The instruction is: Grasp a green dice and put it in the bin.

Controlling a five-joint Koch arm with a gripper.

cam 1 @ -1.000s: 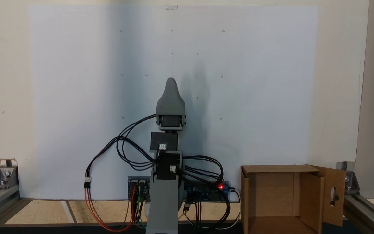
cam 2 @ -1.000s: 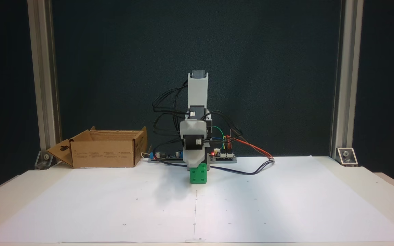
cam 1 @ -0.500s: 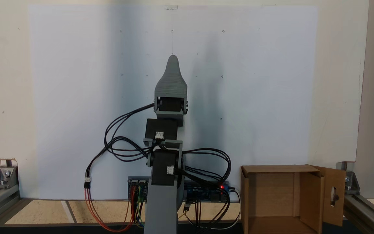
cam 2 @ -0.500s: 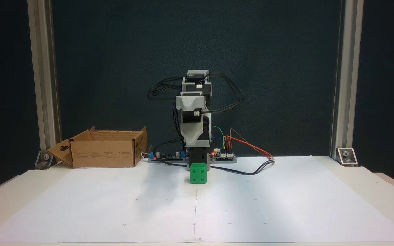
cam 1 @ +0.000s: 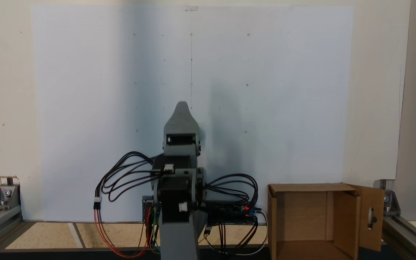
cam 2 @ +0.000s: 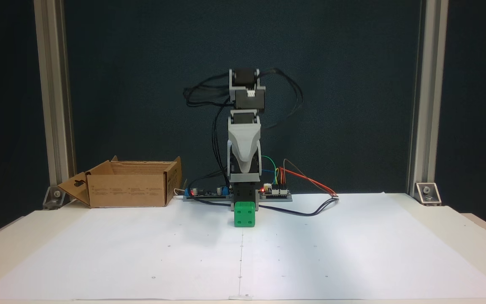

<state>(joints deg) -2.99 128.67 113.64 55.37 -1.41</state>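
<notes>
The green dice (cam 2: 244,214) sits free on the white paper, just in front of the arm's base. My grey gripper (cam 2: 243,170) hangs above it, pointing down, with a clear gap between its tip and the dice. In a fixed view from behind, the gripper (cam 1: 182,105) covers the spot where the dice lies. Its jaws line up one behind the other, so their state is unclear. The bin, an open brown cardboard box (cam 2: 129,190), stands beside the base, left in one fixed view and at the lower right (cam 1: 307,188) in the other.
Controller boards (cam 2: 274,192) with coloured and black wires lie behind the base. Aluminium frame posts (cam 2: 424,97) stand at the table's corners. The white paper sheet (cam 2: 331,253) spreads wide in front of the dice.
The arm has folded back toward its base and the gripper has tipped to point more steeply down, after lifting off the dice earlier. The dice has stayed in place.
</notes>
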